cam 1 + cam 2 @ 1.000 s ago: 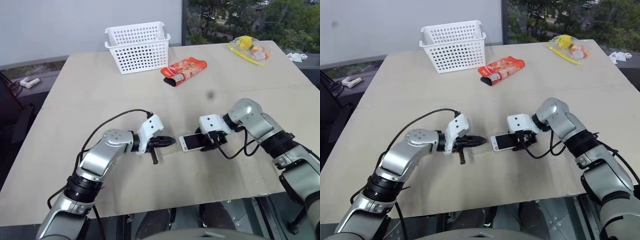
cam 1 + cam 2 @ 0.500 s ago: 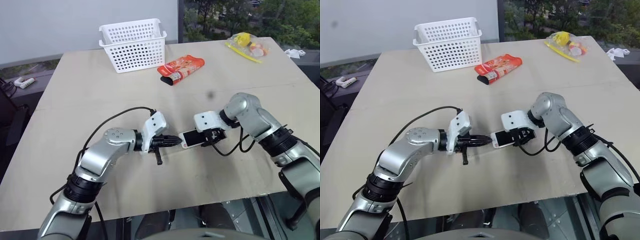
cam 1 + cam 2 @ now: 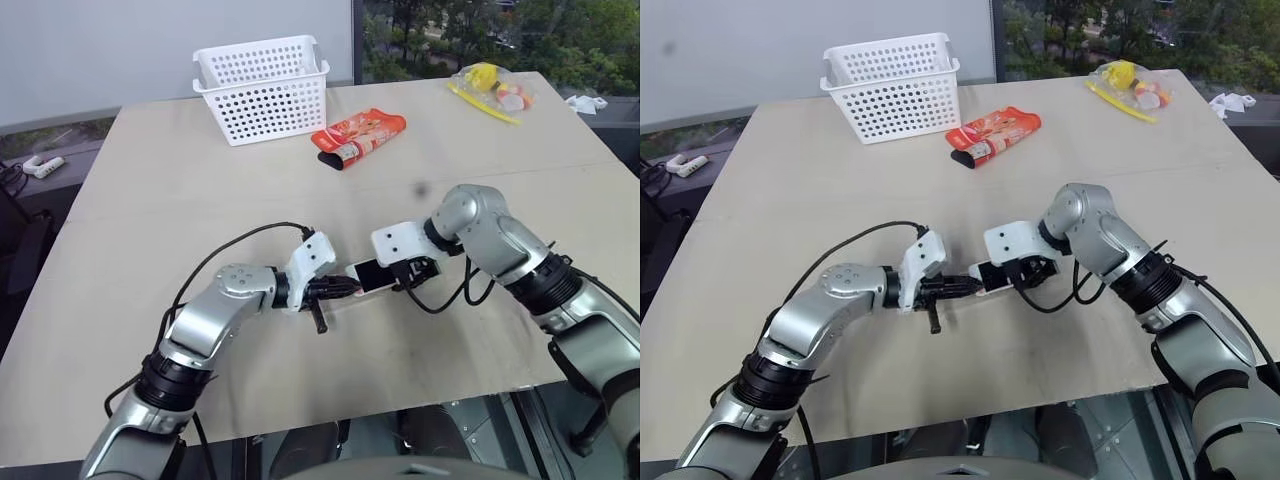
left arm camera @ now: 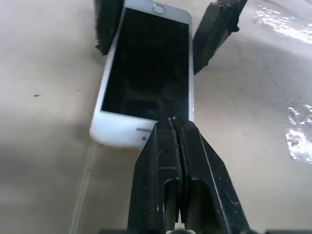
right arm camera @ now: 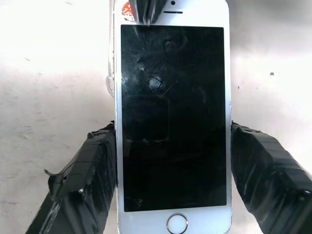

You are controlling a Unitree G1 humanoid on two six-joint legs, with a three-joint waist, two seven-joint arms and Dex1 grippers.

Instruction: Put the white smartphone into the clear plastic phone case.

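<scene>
White and slim, the white smartphone (image 5: 173,122) is sitting screen-up between the black fingers (image 5: 80,190) of the right end effector (image 3: 409,271), which is clamping it by its two long edges just above the pale bench (image 3: 200,180). Its free short end is reaching toward the left end effector (image 3: 343,288), whose two fingers are pressed fully together, with their joined tips meeting that end of the phone in the left wrist view. Whether those closed tips are pinching anything is not clear. A faint transparent rim, possibly the clear plastic phone case (image 5: 110,80), is showing along one long edge of the phone near the left end effector's tips; its full outline cannot be made out. Beyond both end effectors, well apart from them, a white perforated basket (image 3: 262,88) and a red snack packet (image 3: 360,138) are resting on the bench, and a clear bag of yellow items (image 3: 490,88) is lying farther off beyond the right end effector.
</scene>
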